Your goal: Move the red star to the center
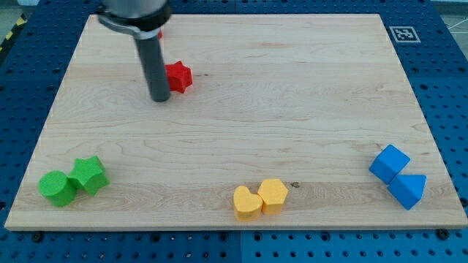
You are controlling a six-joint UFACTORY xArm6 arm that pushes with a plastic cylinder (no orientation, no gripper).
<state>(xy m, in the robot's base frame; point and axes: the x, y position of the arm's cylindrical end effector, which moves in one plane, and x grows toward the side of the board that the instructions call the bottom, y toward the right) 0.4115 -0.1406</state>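
Overhead, a pale wooden board (241,124) fills most of the view, resting on a blue pegboard surface (446,80). A dark rod comes down from the view's top left, and my tip (160,98) rests on the board. It has no jaws and grasps nothing; it sits touching, or just beside, the left side of the red star (179,76). The star lies in the upper left part of the board, well apart from the middle. Another bit of red (159,33) peeks out behind the rod near the top edge; its shape cannot be made out.

Along the bottom edge, a green cylinder (57,188) touches a green star (89,174) at the left. A yellow heart (246,202) touches a yellow hexagon (273,194) near the middle. At the right, a blue cube (389,164) touches a blue triangle (408,190). A black-and-white marker (401,33) sits beyond the board's top right corner.
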